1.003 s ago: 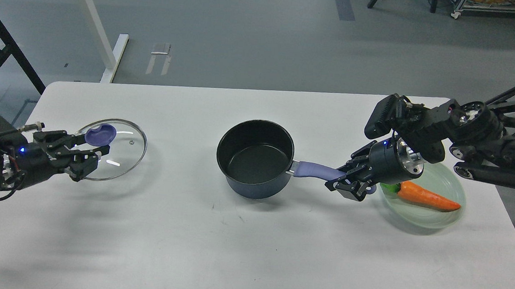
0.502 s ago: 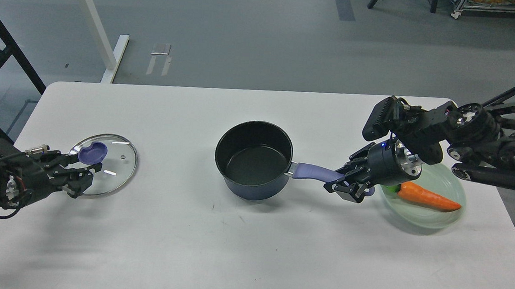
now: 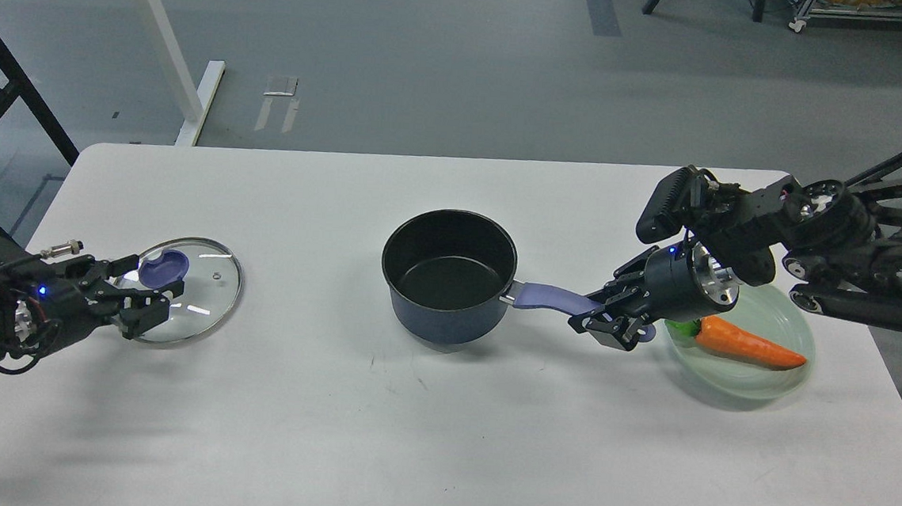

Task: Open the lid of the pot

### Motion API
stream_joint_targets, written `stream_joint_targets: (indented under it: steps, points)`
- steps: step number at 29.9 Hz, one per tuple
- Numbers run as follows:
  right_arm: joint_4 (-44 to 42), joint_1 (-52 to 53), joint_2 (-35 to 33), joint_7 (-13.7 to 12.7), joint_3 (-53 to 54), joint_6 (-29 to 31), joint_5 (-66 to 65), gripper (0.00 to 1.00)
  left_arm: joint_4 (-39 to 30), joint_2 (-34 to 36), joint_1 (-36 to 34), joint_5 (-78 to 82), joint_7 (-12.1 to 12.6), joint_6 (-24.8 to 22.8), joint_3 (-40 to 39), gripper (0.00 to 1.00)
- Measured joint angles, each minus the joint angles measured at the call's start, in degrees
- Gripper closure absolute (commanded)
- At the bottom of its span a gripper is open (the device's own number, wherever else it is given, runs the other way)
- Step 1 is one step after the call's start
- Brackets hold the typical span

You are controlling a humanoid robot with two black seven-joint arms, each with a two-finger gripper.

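Observation:
The dark blue pot (image 3: 449, 281) stands uncovered at the table's middle, black inside, its lavender handle (image 3: 549, 297) pointing right. My right gripper (image 3: 611, 321) is shut on the handle's end. The clear glass lid (image 3: 192, 298) lies flat on the table at the left, far from the pot, its purple-blue knob (image 3: 163, 267) facing up. My left gripper (image 3: 148, 289) is at the lid's left edge, with its fingers spread on either side of the knob and not closed on it.
A pale green plate (image 3: 760, 378) with an orange carrot (image 3: 746, 345) sits at the right, just behind my right gripper. The white table (image 3: 438, 443) runs to its front edge below. Table legs and a black stand are on the floor at back left.
My left gripper lowered the lid from a raised tilt down and left onto the table, then spread its fingers off the knob. The pot and my right gripper barely shifted.

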Motion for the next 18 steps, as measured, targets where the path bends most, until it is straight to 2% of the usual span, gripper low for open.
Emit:
stream_joint_targets:
  steps: [2,5,8,10,14,18]
  points:
    - [0.04,-0.01,0.00,0.13,0.04,-0.04,0.02,0.16,-0.11,0.26,-0.74,-3.46,0.01,-0.22,-0.12,0.01]
    - [0.03,-0.16,-0.32,0.20,0.23,-0.17,0.03,0.15,-0.27,0.74,-3.03,-10.13,0.02,-0.94,0.14,0.01]
    - [-0.44,-0.59,-0.96,0.23,1.46,-1.23,0.21,0.04,-0.33,0.87,-5.12,-15.23,0.01,-2.21,0.13,0.01]
    - [-1.76,-1.46,-1.85,0.22,3.72,-2.94,0.82,0.03,-0.33,0.91,-6.54,-19.62,0.01,-3.50,-0.14,0.01]
    - [-5.84,-6.30,-5.42,0.22,13.46,-5.36,4.28,0.01,-0.31,0.91,-10.00,-34.40,0.01,-7.25,-0.27,0.01]
    - [-9.13,-13.11,-9.00,0.21,27.28,-5.57,7.60,0.01,-0.03,0.52,-13.59,-49.75,0.00,-13.36,-0.27,0.01]
